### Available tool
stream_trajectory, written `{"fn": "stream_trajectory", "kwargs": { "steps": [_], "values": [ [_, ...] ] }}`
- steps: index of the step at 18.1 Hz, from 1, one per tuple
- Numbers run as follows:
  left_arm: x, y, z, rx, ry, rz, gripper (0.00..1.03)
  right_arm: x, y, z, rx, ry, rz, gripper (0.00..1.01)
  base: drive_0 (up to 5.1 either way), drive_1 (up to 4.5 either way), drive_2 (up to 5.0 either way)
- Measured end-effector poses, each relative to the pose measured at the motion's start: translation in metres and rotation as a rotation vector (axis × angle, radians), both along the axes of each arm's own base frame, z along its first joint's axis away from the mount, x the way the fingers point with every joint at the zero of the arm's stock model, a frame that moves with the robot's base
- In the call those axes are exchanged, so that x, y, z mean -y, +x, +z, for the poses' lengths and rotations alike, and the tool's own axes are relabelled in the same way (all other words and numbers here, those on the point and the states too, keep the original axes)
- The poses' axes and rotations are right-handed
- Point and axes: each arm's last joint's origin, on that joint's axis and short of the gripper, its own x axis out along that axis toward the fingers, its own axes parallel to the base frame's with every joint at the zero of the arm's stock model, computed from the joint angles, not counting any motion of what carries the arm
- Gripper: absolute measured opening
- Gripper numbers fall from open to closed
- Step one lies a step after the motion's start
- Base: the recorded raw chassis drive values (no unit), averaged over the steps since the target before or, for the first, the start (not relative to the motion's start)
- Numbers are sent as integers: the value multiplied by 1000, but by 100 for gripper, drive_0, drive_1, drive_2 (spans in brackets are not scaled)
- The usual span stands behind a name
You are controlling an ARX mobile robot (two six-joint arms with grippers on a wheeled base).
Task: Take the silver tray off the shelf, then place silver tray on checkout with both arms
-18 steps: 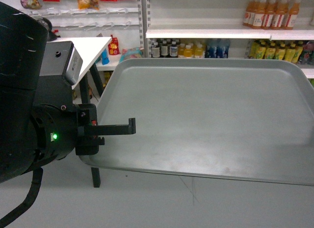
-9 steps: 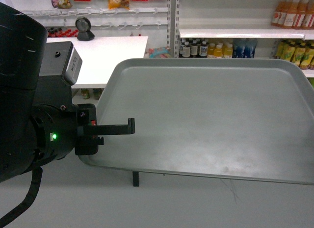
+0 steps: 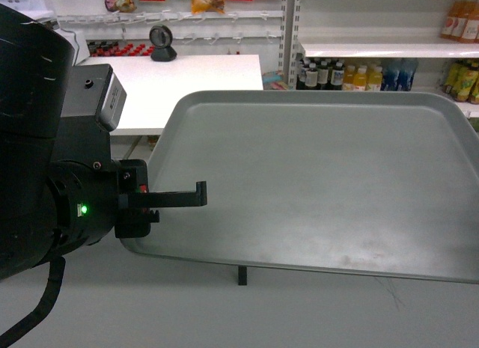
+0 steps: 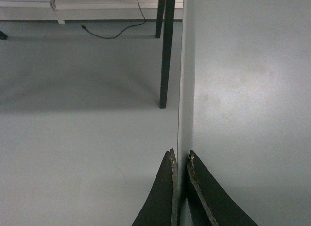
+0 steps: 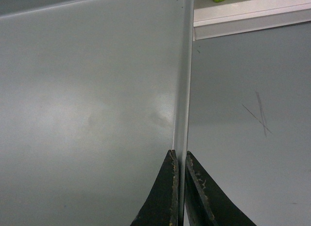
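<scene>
Above the grey floor (image 4: 82, 138), the silver tray (image 3: 314, 176) hangs level in the air, carried by both arms and resting on nothing. At its left edge the left gripper (image 4: 180, 160) has its jaws pinched tight on the raised rim, one finger inside and one outside. At the opposite edge the right gripper (image 5: 179, 158) is likewise closed down on the rim, its dark fingers almost meeting around the thin metal. Beyond the tray's far left corner stands the white checkout counter (image 3: 187, 82), well apart from it, with a small round black device (image 3: 159, 43) on top. Further back, shelves (image 3: 382, 49) hold bottled drinks (image 3: 352, 75).
</scene>
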Motion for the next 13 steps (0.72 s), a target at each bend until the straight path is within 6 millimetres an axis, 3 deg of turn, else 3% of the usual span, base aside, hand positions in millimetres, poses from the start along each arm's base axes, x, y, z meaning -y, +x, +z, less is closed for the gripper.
{"fn": "stream_trajectory", "kwargs": {
  "steps": [13],
  "values": [
    [0, 0, 0, -3, 1, -1, 3, 0, 0, 0, -4, 0, 0, 3, -496, 249, 249]
  ]
}}
